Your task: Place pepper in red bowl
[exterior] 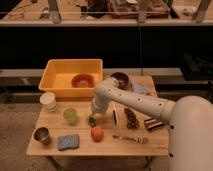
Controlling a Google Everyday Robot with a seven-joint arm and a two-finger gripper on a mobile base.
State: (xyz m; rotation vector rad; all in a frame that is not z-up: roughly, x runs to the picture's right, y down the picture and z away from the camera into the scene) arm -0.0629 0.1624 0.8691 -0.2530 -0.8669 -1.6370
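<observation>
The pepper (92, 120) is a small dark green chili lying on the wooden table (50, 125), between the pale green cup and a black-and-white item. My gripper (95, 113) is at the end of the white arm, right above the pepper and at its upper end. The red bowl (83, 80) is orange-red and sits inside the yellow bin (55, 75) at the back of the table, behind and slightly left of the gripper.
A dark maroon bowl (120, 79) stands right of the bin. On the table are a pale green cup (70, 116), an orange-red fruit (97, 133), a white cup (48, 101), a metal cup (41, 135), a blue sponge (68, 142), a fork (131, 138) and a dark bunch (132, 119).
</observation>
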